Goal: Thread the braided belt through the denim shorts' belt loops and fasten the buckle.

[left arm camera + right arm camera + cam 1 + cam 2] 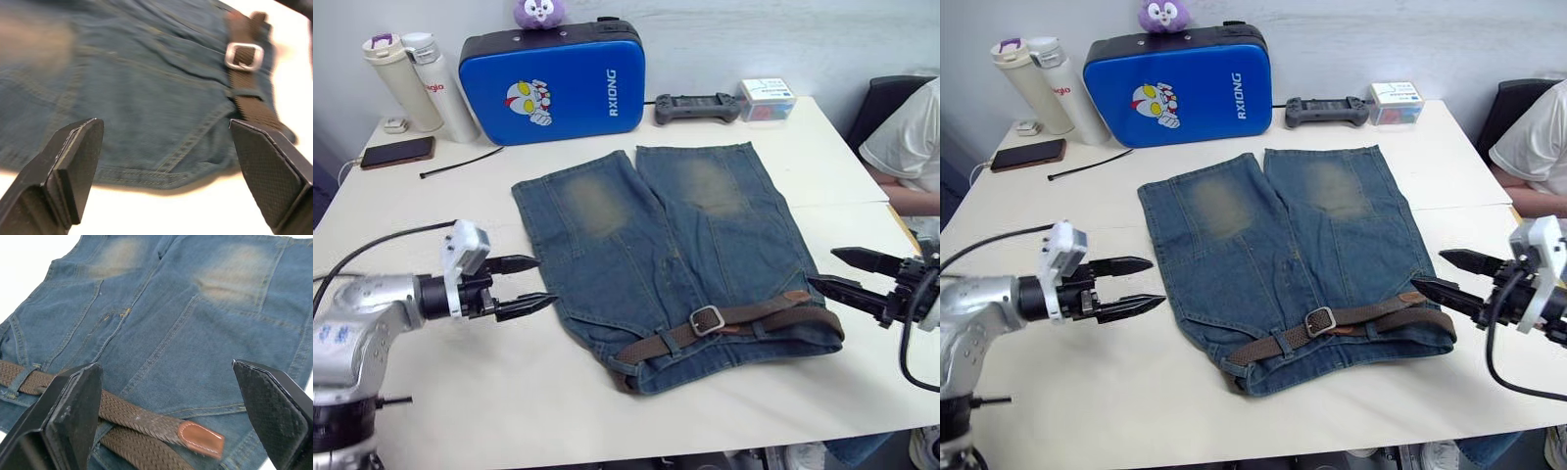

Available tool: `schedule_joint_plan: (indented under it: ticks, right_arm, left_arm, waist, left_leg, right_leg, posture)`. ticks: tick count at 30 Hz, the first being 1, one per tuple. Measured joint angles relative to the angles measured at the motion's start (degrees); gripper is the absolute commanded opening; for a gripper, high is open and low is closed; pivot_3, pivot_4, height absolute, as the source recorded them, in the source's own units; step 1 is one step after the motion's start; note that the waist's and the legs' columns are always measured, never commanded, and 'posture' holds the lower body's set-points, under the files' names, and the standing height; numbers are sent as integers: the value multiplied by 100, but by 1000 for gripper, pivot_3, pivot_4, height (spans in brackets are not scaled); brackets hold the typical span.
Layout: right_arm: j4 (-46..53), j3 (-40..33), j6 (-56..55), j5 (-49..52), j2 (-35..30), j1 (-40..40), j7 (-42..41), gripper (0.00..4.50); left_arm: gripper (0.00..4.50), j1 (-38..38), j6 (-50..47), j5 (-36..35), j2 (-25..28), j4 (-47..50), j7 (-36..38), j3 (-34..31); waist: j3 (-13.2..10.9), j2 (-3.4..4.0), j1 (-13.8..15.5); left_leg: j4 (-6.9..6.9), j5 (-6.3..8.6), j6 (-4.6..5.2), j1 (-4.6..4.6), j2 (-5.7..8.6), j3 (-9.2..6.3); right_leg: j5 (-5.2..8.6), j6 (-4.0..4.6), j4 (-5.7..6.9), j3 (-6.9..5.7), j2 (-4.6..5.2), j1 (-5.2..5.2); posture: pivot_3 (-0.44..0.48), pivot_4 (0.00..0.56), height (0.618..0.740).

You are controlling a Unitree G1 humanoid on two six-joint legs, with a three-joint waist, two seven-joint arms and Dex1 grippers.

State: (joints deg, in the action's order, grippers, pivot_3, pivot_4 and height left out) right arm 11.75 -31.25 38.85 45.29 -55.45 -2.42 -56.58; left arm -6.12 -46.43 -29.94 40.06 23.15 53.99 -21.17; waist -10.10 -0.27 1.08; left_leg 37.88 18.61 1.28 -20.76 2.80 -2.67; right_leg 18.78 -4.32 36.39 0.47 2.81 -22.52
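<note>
The denim shorts [675, 245] lie flat mid-table, waistband toward the near edge. The braided belt [754, 318] runs along that waistband under a belt loop [19, 382], its silver buckle [707, 320] fastened near the waist's middle. Its brown leather tip [201, 438] rests at the right end. My left gripper [530, 284] hovers open just left of the shorts, holding nothing. My right gripper [840, 271] hovers open just right of the belt's end, also empty.
At the back stand a blue case [553, 83], two bottles [421, 83], a phone [397, 152], a black cable tie [460, 163], a game controller [697, 108] and a small box [766, 98]. A person's sleeve [906, 137] is at the right.
</note>
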Motion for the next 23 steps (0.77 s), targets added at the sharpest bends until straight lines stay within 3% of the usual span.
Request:
schedule_joint_plan:
  ticks: [4, 9, 13, 16, 18, 23]
  right_arm:
    - [-42, 473, -384, -561, 278, 122, 280, 4500]
    - [-59, 849, -503, -972, 611, 333, 738, 4500]
    - [-44, 998, -739, -1330, 693, 162, 857, 4500]
    - [-50, 1012, -886, -1492, 762, 58, 877, 4500]
    - [-49, 1011, -892, -1488, 811, 45, 865, 4500]
    - [-105, 1005, -894, -1453, 951, -62, 851, 4500]
  left_arm:
    - [4488, 894, 378, 278, -579, 321, -809, -48]
    - [4488, 1415, 1183, 503, -1343, 339, -1430, 35]
    - [4488, 1589, 1547, 609, -1494, 290, -1626, 238]
    - [4488, 1614, 1685, 650, -1530, 269, -1703, 444]
    - [4488, 1625, 1757, 657, -1534, 269, -1738, 534]
    - [4488, 1834, 2024, 729, -1545, 264, -1791, 727]
  waist:
    - [0, 0, 28]
    - [0, 0, 57]
    - [-2, -2, 49]
    - [-3, 14, -54]
    - [-1, 26, -117]
    - [-7, 29, 97]
  left_leg:
    - [4, 1, -3, -9, 0, 5]
    - [8, 2, -7, -14, 0, 1]
    - [3, -4, -17, -36, 5, -4]
    - [-81, -77, 22, -35, 126, -216]
    - [-76, -161, -24, -47, 204, -363]
    - [-68, -157, -31, -50, 192, -331]
  right_leg:
    - [-1, -1, 5, 2, -1, -9]
    - [-3, -1, 1, -3, -1, -8]
    - [-3, -1, 0, -15, 0, -1]
    - [1, -1, -56, -245, 126, 110]
    - [15, -14, -56, -366, 199, 109]
    - [13, -17, -65, -314, 187, 96]
  posture:
    - [0, 150, 740]
    - [0, 150, 740]
    - [0, 150, 740]
    - [0, 150, 740]
    - [0, 150, 740]
    - [0, 150, 740]
